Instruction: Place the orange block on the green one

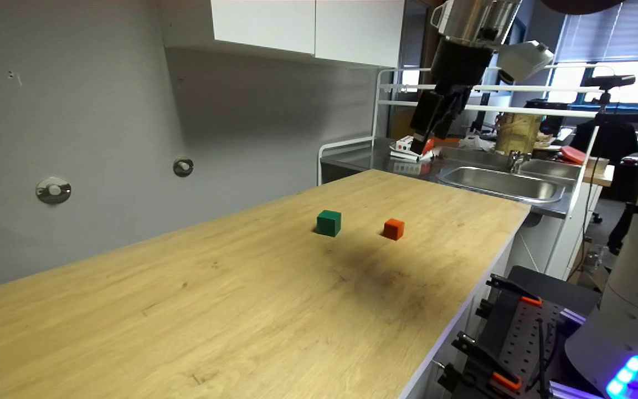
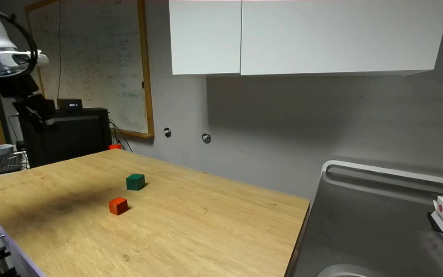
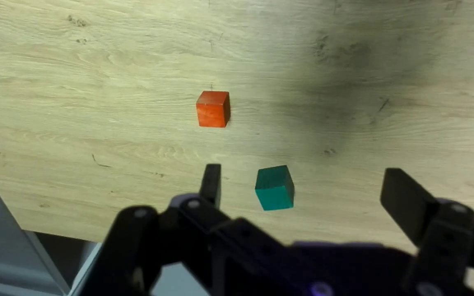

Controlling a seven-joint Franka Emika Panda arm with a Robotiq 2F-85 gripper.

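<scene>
Nothing is stacked yet: in an exterior view the orange block (image 1: 394,229) rests on the desk (image 1: 263,293), right of the green one (image 1: 329,223) and apart from it. The fingers (image 3: 211,185) stand wide apart above the desk, holding nothing. Grasping, lifting, placing and releasing remain.

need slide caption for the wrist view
Orange block and green block apart on the tabletop, open gripper in foreground.

Below gripper (image 3: 303,176), desk (image 1: 214,310) looks wood-grained, satin; orange block (image 1: 394,229), green block (image 1: 328,223) smooth, matt. Behind gripper in an exterior view, sink (image 1: 496,180) is shiny metal.
</scene>
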